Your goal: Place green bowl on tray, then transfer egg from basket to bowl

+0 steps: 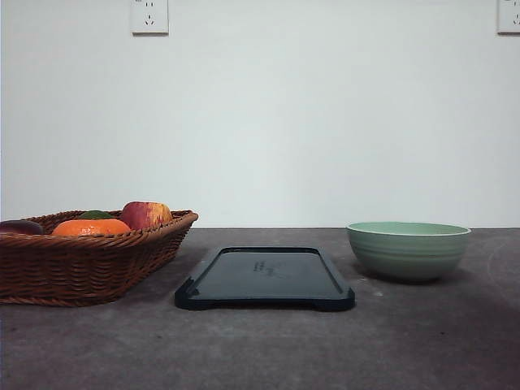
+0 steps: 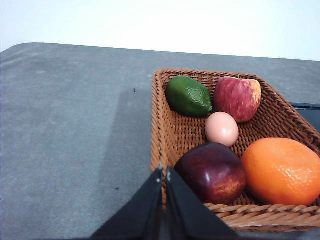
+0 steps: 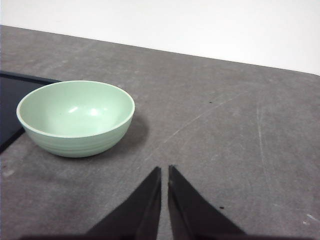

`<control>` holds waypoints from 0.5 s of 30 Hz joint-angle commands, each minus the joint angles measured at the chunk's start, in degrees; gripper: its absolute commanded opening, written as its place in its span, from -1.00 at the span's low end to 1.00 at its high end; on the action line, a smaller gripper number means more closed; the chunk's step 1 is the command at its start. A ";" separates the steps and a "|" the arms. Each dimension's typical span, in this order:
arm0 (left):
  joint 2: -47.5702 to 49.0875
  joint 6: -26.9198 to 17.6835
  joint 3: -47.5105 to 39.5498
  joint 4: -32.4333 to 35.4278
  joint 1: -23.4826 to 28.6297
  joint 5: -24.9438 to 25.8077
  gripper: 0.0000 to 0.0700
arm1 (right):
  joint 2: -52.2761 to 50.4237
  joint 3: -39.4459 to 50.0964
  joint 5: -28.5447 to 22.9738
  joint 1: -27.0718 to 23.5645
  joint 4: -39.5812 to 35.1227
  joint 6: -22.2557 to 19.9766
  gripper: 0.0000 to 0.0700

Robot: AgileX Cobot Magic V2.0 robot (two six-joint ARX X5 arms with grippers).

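The pale green bowl point(image 1: 408, 249) stands empty on the grey table at the right, beside the dark tray point(image 1: 265, 278), which lies bare in the middle. At the left sits the wicker basket point(image 1: 85, 264). In the left wrist view the pinkish egg point(image 2: 221, 128) rests inside the basket point(image 2: 160, 130) among the fruit, and my left gripper point(image 2: 164, 172) is shut with nothing in it, near the basket's near rim. In the right wrist view my right gripper point(image 3: 164, 172) is shut and empty, short of the bowl point(image 3: 75, 117), with a corner of the tray point(image 3: 10, 107) behind it.
The basket also holds a green avocado-like fruit point(image 2: 188, 95), a red-yellow apple point(image 2: 238, 98), a dark red fruit point(image 2: 212, 171) and an orange fruit point(image 2: 282, 171). A white wall with sockets point(image 1: 149, 16) backs the table. Bare grey tabletop lies in front of the tray.
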State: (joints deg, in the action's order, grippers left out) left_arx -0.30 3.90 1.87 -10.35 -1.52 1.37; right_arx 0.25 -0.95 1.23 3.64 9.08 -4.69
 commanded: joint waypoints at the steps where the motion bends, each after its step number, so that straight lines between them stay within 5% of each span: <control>1: 0.11 0.33 -1.07 -0.35 0.11 -0.11 -1.00 | -0.04 0.22 -0.20 -0.02 -1.07 0.17 -0.95; 8: 0.11 13.06 -1.07 -0.35 0.11 -0.09 -1.00 | -0.04 0.22 0.44 -0.02 -2.89 5.17 -0.95; 15: 0.11 35.84 -1.03 0.53 0.11 0.17 -1.00 | -0.04 0.15 0.32 -0.02 -3.25 27.49 -0.98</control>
State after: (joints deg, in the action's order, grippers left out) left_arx -0.30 28.65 1.87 -10.31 -1.52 1.41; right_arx 0.25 -0.95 1.54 3.64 6.83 12.83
